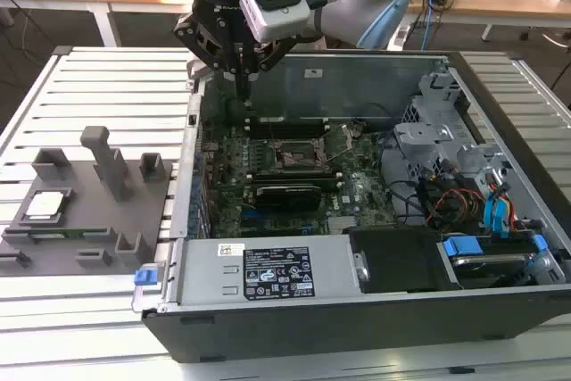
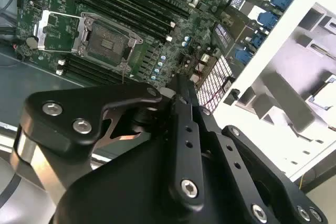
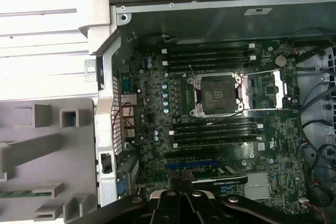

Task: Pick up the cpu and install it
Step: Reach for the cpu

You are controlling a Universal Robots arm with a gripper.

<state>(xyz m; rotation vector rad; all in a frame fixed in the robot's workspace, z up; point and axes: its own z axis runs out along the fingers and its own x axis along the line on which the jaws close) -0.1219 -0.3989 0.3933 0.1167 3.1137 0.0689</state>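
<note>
- Zero steps are done, judging by the layout. The cpu [image 1: 46, 205] lies flat on the grey fixture tray [image 1: 53, 252], which sits on the slatted table [image 1: 107, 86] at the exterior view's left. That puts it outside the computer case [image 1: 357, 318].
- The gripper [image 1: 243, 86] hangs over the far left corner of the open case, well apart from the cpu. Its fingers are pressed together with nothing pinched between them.
- Both wrist views agree: the black finger links meet at the middle, with the motherboard [image 3: 157, 103] below them.
- The socket [image 3: 218, 94] near the middle of the board reads as empty. Its dark pin field is exposed and its metal load frame is swung open to one side. Nothing silver sits in it.
- Memory slots run along both long sides of the socket. In the exterior view a long black expansion card [image 1: 287, 195] lies just on the near side of it.
- The tray's other posts and pockets stand beside the cpu. None of them covers it, so its top face is clear from above.
- The whole job is left: the cpu is not picked up, not carried over and not seated. Whether the socket lever is fully released cannot be told.
</note>
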